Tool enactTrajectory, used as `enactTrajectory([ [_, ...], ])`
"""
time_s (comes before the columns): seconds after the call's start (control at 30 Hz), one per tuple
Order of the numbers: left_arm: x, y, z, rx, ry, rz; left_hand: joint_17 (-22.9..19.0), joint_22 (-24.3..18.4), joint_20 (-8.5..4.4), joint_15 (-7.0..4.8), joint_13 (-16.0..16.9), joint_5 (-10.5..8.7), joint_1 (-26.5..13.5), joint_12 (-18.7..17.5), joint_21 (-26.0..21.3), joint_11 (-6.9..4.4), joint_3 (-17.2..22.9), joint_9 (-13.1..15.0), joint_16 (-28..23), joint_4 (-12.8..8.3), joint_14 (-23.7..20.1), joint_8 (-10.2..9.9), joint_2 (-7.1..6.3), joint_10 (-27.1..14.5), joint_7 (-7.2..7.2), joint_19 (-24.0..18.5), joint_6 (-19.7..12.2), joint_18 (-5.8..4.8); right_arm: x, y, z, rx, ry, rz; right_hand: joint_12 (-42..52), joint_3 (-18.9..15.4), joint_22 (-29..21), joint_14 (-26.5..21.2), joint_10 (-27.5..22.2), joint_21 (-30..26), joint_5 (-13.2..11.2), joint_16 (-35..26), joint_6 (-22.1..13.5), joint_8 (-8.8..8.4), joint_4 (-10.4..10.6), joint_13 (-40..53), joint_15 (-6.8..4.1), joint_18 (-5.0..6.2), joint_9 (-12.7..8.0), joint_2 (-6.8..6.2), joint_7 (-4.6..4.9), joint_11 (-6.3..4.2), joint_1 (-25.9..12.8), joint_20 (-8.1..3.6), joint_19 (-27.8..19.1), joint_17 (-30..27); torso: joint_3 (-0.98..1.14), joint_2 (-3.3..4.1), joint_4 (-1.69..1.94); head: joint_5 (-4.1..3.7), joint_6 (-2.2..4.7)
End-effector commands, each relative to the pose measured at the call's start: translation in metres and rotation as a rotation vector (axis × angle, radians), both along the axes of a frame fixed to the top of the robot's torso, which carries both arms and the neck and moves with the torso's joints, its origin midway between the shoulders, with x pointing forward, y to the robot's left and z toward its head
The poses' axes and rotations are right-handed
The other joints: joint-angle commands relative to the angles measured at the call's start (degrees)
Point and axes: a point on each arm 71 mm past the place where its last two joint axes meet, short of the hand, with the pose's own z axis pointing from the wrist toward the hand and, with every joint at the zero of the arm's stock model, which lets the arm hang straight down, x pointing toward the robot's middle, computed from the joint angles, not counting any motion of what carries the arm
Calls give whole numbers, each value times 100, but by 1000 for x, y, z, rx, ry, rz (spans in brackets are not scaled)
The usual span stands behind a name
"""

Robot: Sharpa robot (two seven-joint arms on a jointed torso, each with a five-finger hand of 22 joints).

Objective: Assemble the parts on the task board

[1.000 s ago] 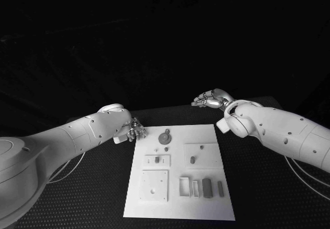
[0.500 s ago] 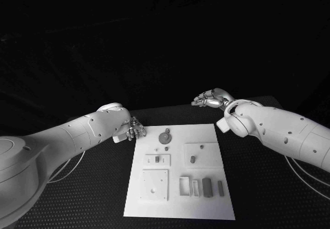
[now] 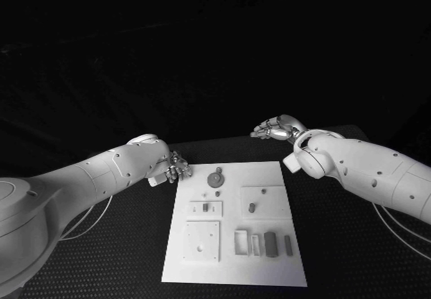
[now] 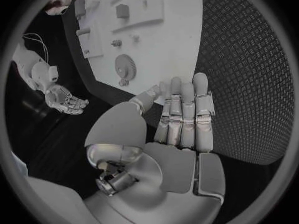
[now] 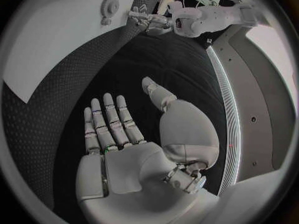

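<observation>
Head view showed the flat white rectangular task board (image 3: 235, 224) on the black textured table (image 3: 117, 249), small grey parts on it, among them a round toothed gear part (image 3: 215, 180) near its far end. The silver left hand (image 3: 175, 169) hung by the board's far left corner, fingers curled, side by side, holding nothing, the gear just beyond the fingertips (image 4: 201, 79). The silver right hand (image 3: 276, 129) hovered past the far right corner, fingers (image 5: 109, 122) extended, slightly apart, empty, the board well beyond its fingertips
</observation>
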Motion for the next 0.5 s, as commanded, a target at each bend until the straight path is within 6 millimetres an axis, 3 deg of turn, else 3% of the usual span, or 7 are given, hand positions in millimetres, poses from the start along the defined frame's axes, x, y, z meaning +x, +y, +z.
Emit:
enactTrajectory([
  [0.03, -2, -1, 0, -69, 8, 16, 12, 14, -11, -2, 7, 36, 16, 38, 40, -13, 38, 8, 16, -5, 47, 28, 66, 43, 2, 50, 57, 120, 0, -1, 0, -4, -2, 10, 4, -22, 8, -54, -5, -33, -11, 10, -42, 31, 10, -9, 4, -54, -8, 36, 263, 29, -30, 5, -43, -6, -2, -8, 8, -4, -1],
  [0.23, -12, 2, -1, -120, 46, 20, 109, 104, -33, -25, 38, 203, -105, 59, 84, -39, 106, 6, 63, -125, 77, 77, 85, 109, -25, 77, 113, 119, 0, -3, 0, -5, -2, 5, 4, -22, 10, -55, -5, -34, -11, 11, -42, 32, 10, -11, 4, -53, -9, 34, 263, 28, -29, 5, -43, -7, -4, -10, 19, 7, -9],
  [0.3, -18, 2, -1, -139, 60, 19, 180, 164, -47, -39, 60, 467, -237, 68, 108, -51, 132, 3, 88, -227, 85, 105, 114, 140, -37, 89, 137, 116, -1, -4, 0, -6, -2, 5, 4, -22, 10, -55, -5, -35, -11, 11, -42, 32, 10, -12, 4, -53, -9, 34, 263, 28, -29, 5, -43, -7, -1, -11, 17, 18, -1],
  [0.5, -35, 6, 0, -160, 75, 9, 283, 251, -72, -68, 102, 700, -448, 89, 142, -73, 181, -1, 120, -404, 123, 150, 178, 191, -57, 128, 180, 113, -1, -7, 0, -8, -2, -1, 5, -22, 12, -56, -5, -35, -11, 12, -42, 33, 8, -14, 4, -52, -10, 31, 263, 28, -27, 5, -43, -7, -6, -29, 40, -1, -30],
])
